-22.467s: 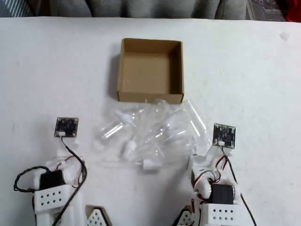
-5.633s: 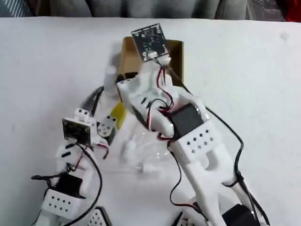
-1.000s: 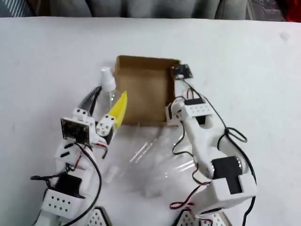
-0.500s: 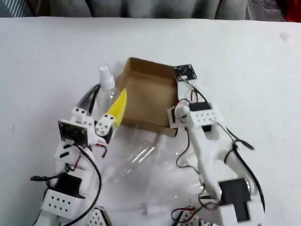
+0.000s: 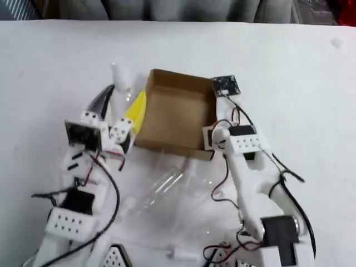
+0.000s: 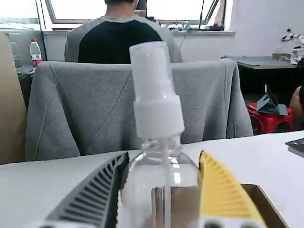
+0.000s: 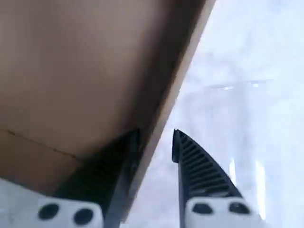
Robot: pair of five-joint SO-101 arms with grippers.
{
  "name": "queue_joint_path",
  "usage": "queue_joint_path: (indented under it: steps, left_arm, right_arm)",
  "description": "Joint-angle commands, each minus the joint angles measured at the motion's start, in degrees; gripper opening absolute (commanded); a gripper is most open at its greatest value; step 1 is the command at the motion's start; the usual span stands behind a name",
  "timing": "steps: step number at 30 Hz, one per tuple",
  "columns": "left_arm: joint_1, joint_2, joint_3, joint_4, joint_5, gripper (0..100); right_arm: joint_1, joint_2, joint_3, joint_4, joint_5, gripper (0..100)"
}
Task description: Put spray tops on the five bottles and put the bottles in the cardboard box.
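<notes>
The cardboard box (image 5: 175, 114) lies turned at an angle in the middle of the table. My right gripper (image 5: 207, 144) is shut on its near right wall; in the right wrist view the box wall (image 7: 161, 118) runs between the two dark fingers of that gripper (image 7: 153, 140). My left gripper (image 6: 164, 156) is shut on a clear bottle (image 6: 159, 183) with a white spray top (image 6: 154, 90), held upright between a grey finger and a yellow finger. From above, that bottle (image 5: 119, 80) stands just left of the box, in the left gripper (image 5: 123, 95).
Several clear bottles (image 5: 167, 183) lie loose on the table in front of the box, between the two arms. A loose white spray top (image 5: 181, 255) lies near the front edge. A grey chair back (image 6: 128, 104) stands beyond the table.
The box has turned and slid a little to the right with the right gripper on its wall. The left arm has carried the bottle slightly farther back along the box's left side.
</notes>
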Motion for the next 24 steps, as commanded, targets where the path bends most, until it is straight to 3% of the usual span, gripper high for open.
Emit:
queue_joint_path:
  steps: [1, 8, 15, 24]
  left_arm:
    - [-0.9, 13.1, -11.2, -5.0, 0.3, 3]
    - [-0.2, 34.5, -17.6, -25.5, 0.7, 2]
    - [0.0, 57.2, -27.6, -37.8, 0.8, 2]
    - [1.7, 77.5, -37.0, -51.9, 0.9, 2]
  right_arm:
    - [0.6, 4.0, -5.5, -1.1, 0.9, 8.9]
    - [1.5, 4.3, -7.1, 1.3, 0.9, 25.2]
    - [1.6, 4.3, -6.9, 0.9, 0.9, 17.6]
    - [1.6, 4.4, -7.0, 0.8, 0.9, 17.3]
